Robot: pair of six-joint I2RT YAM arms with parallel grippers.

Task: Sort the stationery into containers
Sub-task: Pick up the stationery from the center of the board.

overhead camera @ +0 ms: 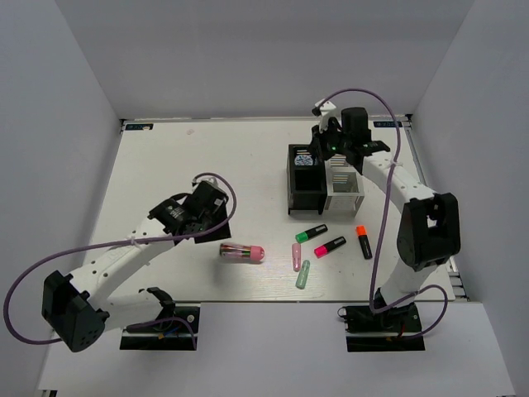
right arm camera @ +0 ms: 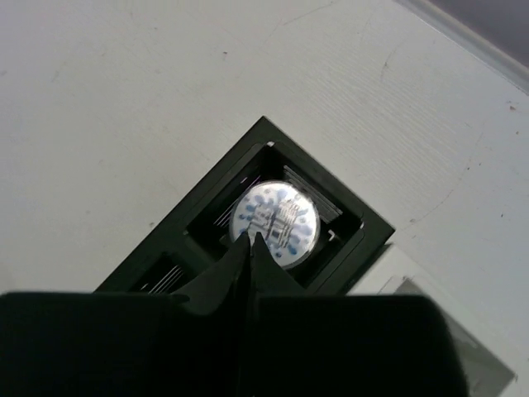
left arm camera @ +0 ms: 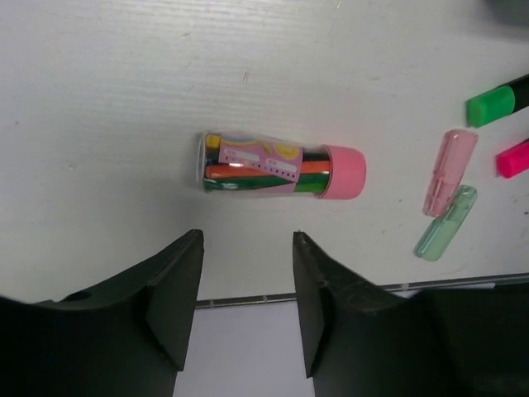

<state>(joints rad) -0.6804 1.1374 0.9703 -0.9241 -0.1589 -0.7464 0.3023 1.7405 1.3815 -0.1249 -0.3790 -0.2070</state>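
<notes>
I hold the left gripper [left arm camera: 246, 244], jaws parted, still well above the pink-capped cylinder [left arm camera: 281, 165] lying on the table [left arm camera: 124, 99], not yet turned to straddle it, while the right gripper [right arm camera: 250, 240] hangs pinched shut on nothing above the tape roll [right arm camera: 281, 219] in the black organizer's [right arm camera: 364, 236] far compartment.

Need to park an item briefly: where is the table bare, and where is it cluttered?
Bare: the far-left table, between its back edge and the left gripper; also the middle strip between the pink-capped tube and the black organizer. Crowded: in front of it and the white organizer, where highlighters and capsules cluster.
</notes>
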